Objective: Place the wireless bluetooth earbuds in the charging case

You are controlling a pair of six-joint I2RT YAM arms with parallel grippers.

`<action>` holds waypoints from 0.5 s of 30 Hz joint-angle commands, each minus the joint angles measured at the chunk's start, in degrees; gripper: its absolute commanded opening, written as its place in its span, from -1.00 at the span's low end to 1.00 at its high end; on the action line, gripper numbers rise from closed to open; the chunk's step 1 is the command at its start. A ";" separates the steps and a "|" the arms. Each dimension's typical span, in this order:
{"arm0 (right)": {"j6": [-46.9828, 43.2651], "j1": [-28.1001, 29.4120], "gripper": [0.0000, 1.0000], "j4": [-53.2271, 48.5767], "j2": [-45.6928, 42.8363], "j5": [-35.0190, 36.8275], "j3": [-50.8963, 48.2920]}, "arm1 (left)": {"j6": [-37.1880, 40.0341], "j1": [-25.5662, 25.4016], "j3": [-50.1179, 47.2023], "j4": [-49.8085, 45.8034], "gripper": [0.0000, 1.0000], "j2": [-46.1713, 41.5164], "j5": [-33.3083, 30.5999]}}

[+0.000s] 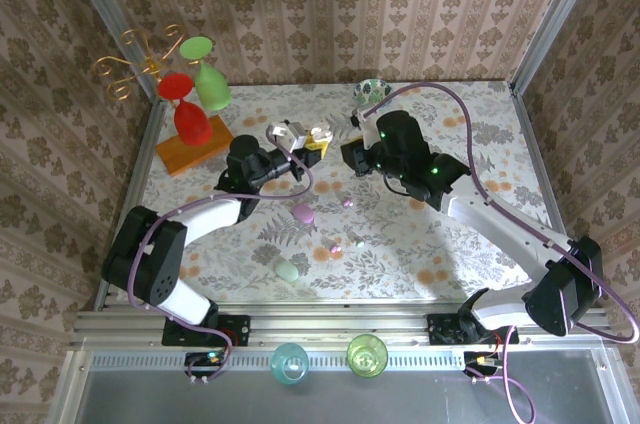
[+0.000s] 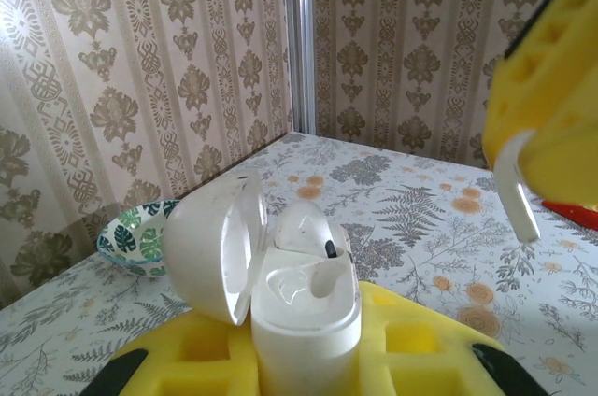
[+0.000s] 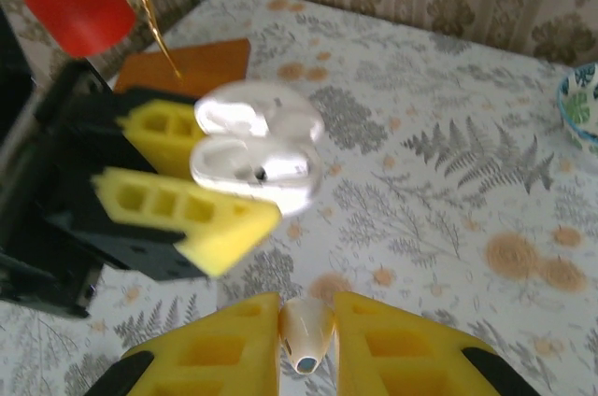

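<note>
two cups, a teal cup (image 1: 290, 362) and a green cup (image 1: 366, 355), stood on the near metal ledge between the arm bases. out on the tabletop (image 1: 480, 144), a green pebble case (image 1: 287, 270) lay nearest, with a lilac pebble case (image 1: 303, 212) just beyond it. tiny loose earbuds (image 1: 347, 202) were scattered to their right, apart from both cases. up in the middle, the left gripper (image 1: 290, 139) was clamped tight on the white charging case (image 2: 304, 312). its lid (image 2: 213, 261) was flipped wide open, and a whitish seated earbud (image 2: 304, 228) with a dark dot sat in one well. facing it, close but not touching, the right gripper (image 3: 306, 326) was pinched down on a white held earbud (image 3: 306, 332), whose tip poked out between the yellow fingers (image 3: 215, 359). further back on the left, a red glass (image 1: 188, 109) and a green glass (image 1: 207, 74) were at an orange base (image 1: 180, 156), with a gold wire rack (image 1: 135, 64) beside them. at the far edge sat a leaf-patterned bowl (image 1: 371, 92).
</note>
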 commanded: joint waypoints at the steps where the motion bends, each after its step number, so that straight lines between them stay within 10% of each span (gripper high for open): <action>1: -0.51 -0.20 -0.58 3.91 1.46 -2.47 3.99 | -1.31 -0.78 -0.38 2.89 -1.00 0.27 1.46; 15: -0.59 -0.18 -0.59 5.32 8.68 -6.39 9.89 | -3.55 -2.06 -0.66 5.10 -1.00 0.80 1.65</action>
